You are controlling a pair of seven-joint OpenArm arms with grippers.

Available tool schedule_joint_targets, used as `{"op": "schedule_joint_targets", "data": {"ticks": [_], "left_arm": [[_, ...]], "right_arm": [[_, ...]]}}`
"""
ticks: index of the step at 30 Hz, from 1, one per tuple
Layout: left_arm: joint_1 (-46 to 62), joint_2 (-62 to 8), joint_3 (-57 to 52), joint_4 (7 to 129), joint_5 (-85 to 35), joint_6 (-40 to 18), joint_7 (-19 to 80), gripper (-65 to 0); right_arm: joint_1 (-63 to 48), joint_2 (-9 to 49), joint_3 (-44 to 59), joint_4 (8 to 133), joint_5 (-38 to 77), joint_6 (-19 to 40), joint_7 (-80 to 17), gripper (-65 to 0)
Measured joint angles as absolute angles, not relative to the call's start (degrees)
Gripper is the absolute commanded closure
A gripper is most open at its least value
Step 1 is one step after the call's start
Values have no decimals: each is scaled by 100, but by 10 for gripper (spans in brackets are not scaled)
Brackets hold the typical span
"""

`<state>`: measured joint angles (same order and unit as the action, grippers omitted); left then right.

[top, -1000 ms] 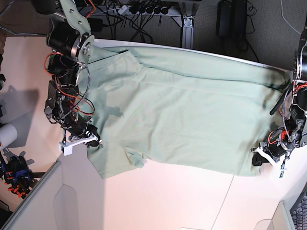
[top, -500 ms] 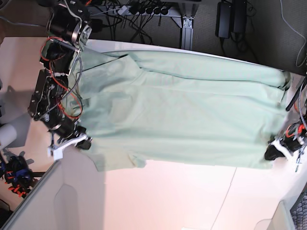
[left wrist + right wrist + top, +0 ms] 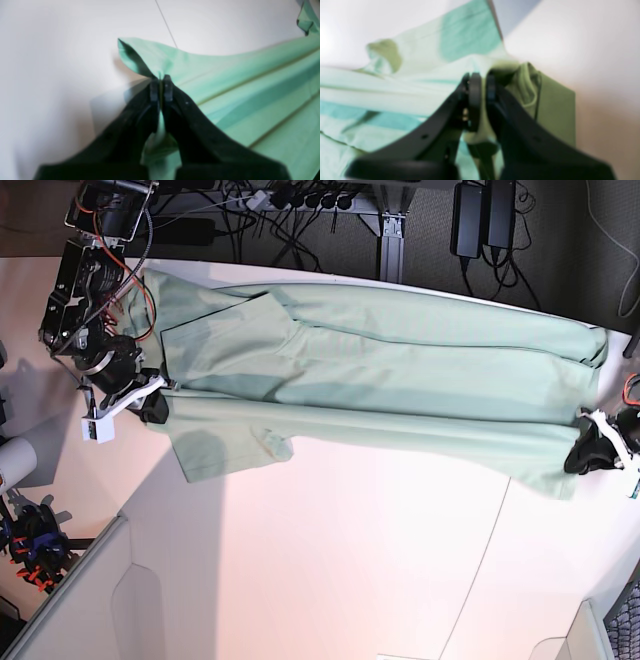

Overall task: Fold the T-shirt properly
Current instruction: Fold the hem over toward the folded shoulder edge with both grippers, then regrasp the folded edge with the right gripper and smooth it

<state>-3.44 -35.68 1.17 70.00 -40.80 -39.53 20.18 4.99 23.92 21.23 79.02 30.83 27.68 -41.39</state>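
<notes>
The T-shirt (image 3: pixel 380 380) lies stretched across the table (image 3: pixel 350 560), now pulled tauter and narrower than half a second ago. The left claw (image 3: pixel 160 83) pinches its hem corner; the right claw (image 3: pixel 480 85) (blurred) grips bunched cloth. Both claws have drawn farther apart, toward the far edge.

White tabletop (image 3: pixel 350 560), dark floor (image 3: pixel 560 260) behind, power strip (image 3: pixel 300 198) with tangled black cables, metal table leg (image 3: pixel 390 245)
</notes>
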Motion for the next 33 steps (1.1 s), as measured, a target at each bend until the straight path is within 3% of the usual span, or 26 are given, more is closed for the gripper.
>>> {"op": "schedule_joint_targets", "data": {"ticks": [5,8,10,22,33], "left_arm": [[128,-3507,145,7356,-4075,-3959,2102,0],[143,-3459,143,7354,-4051,-3951,2099,0],[113,-3417,141,7356,-4060,-3951,2097,0],[174,-3385,143,7356,-4047,-3951,2099,0],[222,-3385,143,7360,-4038,-3951,2110,0]], "right_arm": [[248,2379,2123,7902,2980,2764,-4139,0],[202,2377,2123,7902,2875,2764,-4141,-315],[209,2377,2165,7902,2888,2759,-4139,-425],[1046,2158,2941,7824,3024,2718,-3850,-430],[2274,1970,1673,5583,1944,2720,-3000,-430]]}}
